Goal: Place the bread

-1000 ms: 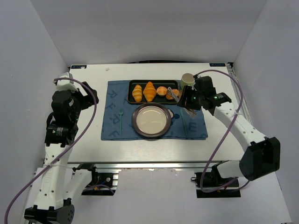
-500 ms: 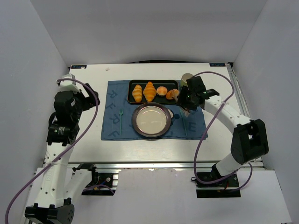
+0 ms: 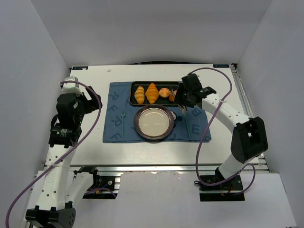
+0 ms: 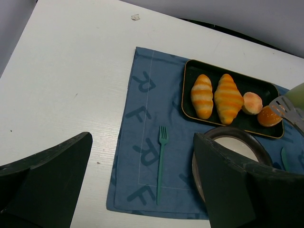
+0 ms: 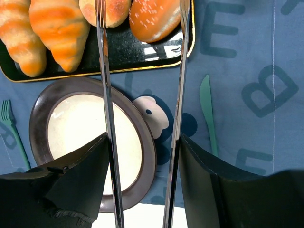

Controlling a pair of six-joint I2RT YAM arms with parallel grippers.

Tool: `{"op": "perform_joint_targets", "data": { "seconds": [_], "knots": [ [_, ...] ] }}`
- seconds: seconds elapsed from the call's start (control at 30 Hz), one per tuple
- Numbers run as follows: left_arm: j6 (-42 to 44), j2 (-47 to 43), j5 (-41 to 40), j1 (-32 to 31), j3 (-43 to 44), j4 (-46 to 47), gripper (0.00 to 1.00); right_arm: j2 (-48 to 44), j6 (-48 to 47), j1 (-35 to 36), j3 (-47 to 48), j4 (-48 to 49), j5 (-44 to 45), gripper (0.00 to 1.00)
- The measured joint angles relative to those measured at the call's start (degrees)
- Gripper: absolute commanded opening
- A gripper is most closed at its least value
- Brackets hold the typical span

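The bread (image 5: 154,19), a glossy orange-brown roll, lies at the right end of the black tray (image 5: 142,54), beside a paler bun (image 5: 114,9). It shows small in the top view as the bread (image 3: 172,97). My right gripper (image 5: 142,156) holds a pair of metal tongs (image 5: 179,95). Their two arms stand apart and reach over the tray, with the bread between them; the tips run off the top of the right wrist view. My left gripper (image 4: 142,190) hangs open and holds nothing, above the bare table left of the mat. A round plate (image 3: 137,121) sits just in front of the tray.
Two ridged croissants (image 3: 152,92) fill the tray's left part. On the blue mat (image 3: 116,130) lie a green fork (image 4: 160,161) and a green knife (image 5: 208,114). A small cartoon-shaped piece (image 5: 151,114) lies by the plate's right rim. A pale green cup (image 4: 298,95) stands past the tray's right end.
My right arm has swung left and towards the tray, bringing the tongs from beside the tray's right end to over the bread. The left arm has barely shifted.
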Motion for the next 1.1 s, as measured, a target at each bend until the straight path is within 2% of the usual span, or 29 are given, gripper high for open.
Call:
{"op": "perform_joint_targets", "data": {
  "seconds": [0.87, 1.1],
  "knots": [
    [0.9, -0.2, 0.0, 0.0, -0.2, 0.0, 0.98, 5.2, 0.9, 1.2, 3.7, -2.7, 3.1, 0.62],
    [1.3, -0.2, -0.1, 0.0, -0.4, 0.0, 0.98, 6.5, 0.9, 1.7, 4.8, -3.2, 3.7, 0.57]
  ]
}}
